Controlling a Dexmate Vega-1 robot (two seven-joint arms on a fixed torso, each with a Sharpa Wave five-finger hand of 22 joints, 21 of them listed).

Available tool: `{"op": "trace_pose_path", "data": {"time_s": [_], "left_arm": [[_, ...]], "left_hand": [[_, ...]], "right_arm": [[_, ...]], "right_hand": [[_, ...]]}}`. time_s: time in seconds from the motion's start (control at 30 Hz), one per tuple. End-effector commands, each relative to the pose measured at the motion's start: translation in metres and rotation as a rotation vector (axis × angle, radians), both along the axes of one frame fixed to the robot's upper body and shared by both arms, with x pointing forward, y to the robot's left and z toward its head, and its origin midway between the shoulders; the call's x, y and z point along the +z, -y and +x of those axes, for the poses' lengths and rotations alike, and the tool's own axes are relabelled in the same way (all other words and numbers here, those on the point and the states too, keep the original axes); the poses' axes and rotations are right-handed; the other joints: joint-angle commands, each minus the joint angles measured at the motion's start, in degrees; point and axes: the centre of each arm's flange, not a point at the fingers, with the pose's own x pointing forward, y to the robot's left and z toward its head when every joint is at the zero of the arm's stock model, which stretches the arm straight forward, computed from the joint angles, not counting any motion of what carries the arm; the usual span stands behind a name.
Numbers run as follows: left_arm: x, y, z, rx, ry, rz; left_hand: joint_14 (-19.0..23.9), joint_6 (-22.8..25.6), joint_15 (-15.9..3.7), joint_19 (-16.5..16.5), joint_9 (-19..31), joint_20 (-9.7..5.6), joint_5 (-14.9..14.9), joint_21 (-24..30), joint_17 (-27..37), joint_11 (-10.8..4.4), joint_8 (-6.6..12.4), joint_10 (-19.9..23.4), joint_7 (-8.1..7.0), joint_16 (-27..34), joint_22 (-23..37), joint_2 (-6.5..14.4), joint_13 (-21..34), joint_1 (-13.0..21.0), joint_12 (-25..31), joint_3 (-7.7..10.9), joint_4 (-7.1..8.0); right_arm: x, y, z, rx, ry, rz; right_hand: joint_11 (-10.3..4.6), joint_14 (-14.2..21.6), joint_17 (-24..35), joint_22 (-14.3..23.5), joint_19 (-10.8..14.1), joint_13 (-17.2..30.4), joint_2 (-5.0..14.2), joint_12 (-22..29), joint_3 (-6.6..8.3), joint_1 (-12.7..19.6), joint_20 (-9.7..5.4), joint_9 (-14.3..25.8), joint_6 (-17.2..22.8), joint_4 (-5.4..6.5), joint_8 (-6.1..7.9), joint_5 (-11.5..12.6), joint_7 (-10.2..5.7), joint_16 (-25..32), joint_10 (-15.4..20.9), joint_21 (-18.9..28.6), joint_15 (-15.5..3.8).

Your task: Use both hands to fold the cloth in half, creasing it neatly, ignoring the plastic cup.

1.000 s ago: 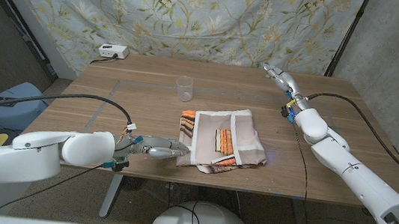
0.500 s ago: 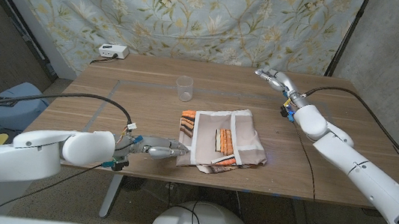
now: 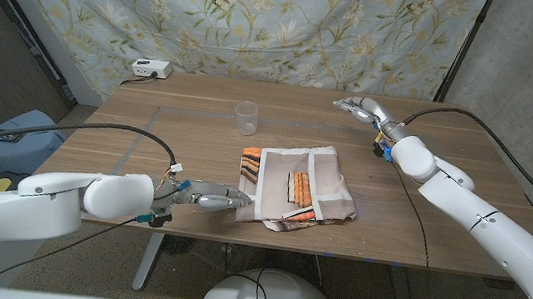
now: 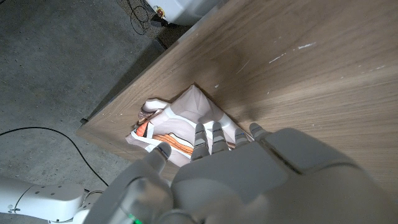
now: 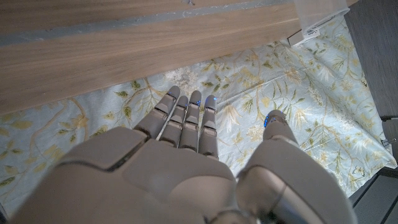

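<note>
- Step in hand, by judgement: bringing both hands to the cloth (image 3: 297, 186) for a two-handed fold; neither grasp made yet.
- Lies rumpled, partly doubled over, near the table's (image 3: 464, 182) front edge, about mid-width; plastic cup (image 3: 245, 117) well apart behind it, to be left alone.
- Left hand (image 3: 210, 200) at the cloth's near left corner, fingers stretched out over the hem, just above or barely touching; released, holding nothing. In the left wrist view, fingertips (image 4: 202, 132) over the cloth's edge (image 4: 186, 112).
- Right hand (image 3: 360, 107) well apart from the cloth, raised near the table's far right side; fingers straight and apart, empty, as the right wrist view confirms.
- Worth doing: bring the right hand down to the opposite corner, pinch both corners evenly, lift together, lay edge on edge, then press along the crease.
- Risk: uneven pull dragging the cloth askew.
</note>
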Motion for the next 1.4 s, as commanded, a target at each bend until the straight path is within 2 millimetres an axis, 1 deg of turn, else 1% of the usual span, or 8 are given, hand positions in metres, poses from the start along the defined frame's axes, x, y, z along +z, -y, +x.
{"op": "trace_pose_path", "data": {"time_s": [0.03,0.1,0.27,0.53,0.63,0.93,1.13,1.4], "left_arm": [[0.001,0.0,0.0,0.004,0.005,0.008],[0.001,0.0,0.001,0.006,0.007,0.009],[0.001,0.0,0.0,0.008,0.011,0.017],[0.0,0.0,0.0,0.009,0.009,0.02],[0.0,0.0,0.0,0.009,0.01,0.021],[0.001,0.0,-0.001,0.011,0.011,0.025],[0.001,-0.001,0.0,0.013,0.012,0.024],[0.0,-0.001,0.0,0.015,0.01,0.026]], "left_hand": [[-0.68,0.46,0.26,-3.42,0.18,-0.33,0.34,0.46,0.18,0.1,-0.1,0.89,0.11,0.52,0.22,0.17,0.06,-0.85,0.37,0.51,-0.12],[-0.6,0.48,0.24,-3.43,0.18,-0.33,0.34,0.47,0.17,0.1,-0.13,0.94,0.13,0.53,0.22,0.17,0.07,-0.95,0.35,0.59,-0.13],[-0.49,0.51,0.31,-3.43,0.18,-0.38,0.36,0.5,0.16,0.07,-0.17,1.05,0.16,0.53,0.22,0.2,0.07,-1.13,0.31,0.73,-0.13],[-0.27,0.64,0.31,-3.47,0.18,-0.53,0.37,0.52,0.14,0.05,-0.19,1.27,0.22,0.54,0.22,0.21,0.07,-1.41,0.28,0.97,-0.14],[-0.2,0.7,0.28,-3.51,0.18,-0.56,0.38,0.52,0.13,0.06,-0.2,1.35,0.2,0.53,0.21,0.21,0.07,-1.53,0.26,1.08,-0.14],[-0.07,0.77,0.28,-3.58,0.18,-0.65,0.41,0.54,0.1,-0.16,-0.27,1.39,0.22,0.47,0.2,0.25,0.08,-1.79,0.12,1.45,-0.18],[-0.03,0.79,0.25,-3.63,0.18,-0.71,0.44,0.54,0.08,-0.33,-0.31,1.51,0.19,0.42,0.2,0.25,0.08,-1.93,0.08,1.67,-0.2],[-0.02,0.77,0.31,-3.7,0.17,-0.72,0.47,0.55,0.06,-0.31,-0.37,1.55,0.12,0.35,0.18,0.25,0.09,-2.08,-0.02,1.99,-0.23]], "right_arm": [[0.003,-0.009,-0.008,-0.057,-0.026,-0.077],[0.004,-0.01,-0.009,-0.059,-0.038,-0.081],[0.007,-0.013,-0.014,-0.071,-0.084,-0.111],[0.009,-0.019,-0.02,-0.084,-0.167,-0.146],[0.009,-0.021,-0.022,-0.089,-0.194,-0.157],[0.011,-0.026,-0.027,-0.106,-0.25,-0.188],[0.011,-0.032,-0.027,-0.118,-0.296,-0.222],[0.01,-0.038,-0.019,-0.125,-0.343,-0.274]], "right_hand": [[-0.51,1.77,0.05,0.28,0.66,-0.06,-0.33,0.84,0.23,1.4,0.16,0.09,1.74,-0.37,0.65,-0.08,0.05,0.57,2.4,0.0,-0.23],[-0.55,2.38,-0.02,0.27,1.22,-0.13,-0.61,0.91,0.22,1.78,0.05,0.09,2.4,-0.46,0.82,-0.07,-0.08,0.66,3.03,0.13,-0.5],[-0.32,3.34,-0.14,0.28,1.55,-0.1,-1.35,1.22,0.14,2.48,0.3,0.21,2.92,-0.62,0.96,0.16,0.15,0.75,4.41,0.08,0.18],[0.3,4.68,-0.17,0.31,1.66,0.16,-1.85,1.41,0.27,3.64,1.53,0.19,1.81,-0.71,0.3,0.46,1.47,0.92,5.26,-0.07,0.81],[0.77,5.12,-0.13,0.33,1.74,0.35,-1.89,1.44,0.53,4.59,2.04,0.22,0.91,-0.8,-0.13,0.62,2.57,0.91,5.41,-0.13,1.12],[1.38,5.88,0.03,0.37,1.86,0.68,-1.77,1.69,1.05,6.31,2.92,0.34,0.5,-0.88,-0.37,0.81,3.8,1.0,6.06,-0.2,1.84],[1.61,6.38,0.12,0.39,1.8,0.87,-1.62,1.72,1.4,7.45,3.34,0.4,0.18,-0.93,-0.53,0.91,4.5,1.07,6.17,-0.28,2.34],[1.7,5.83,0.22,0.41,1.19,1.1,-1.61,1.57,1.74,8.8,3.74,0.46,-0.19,-0.98,-0.71,1.11,4.61,0.7,5.81,-0.56,2.56]]}}
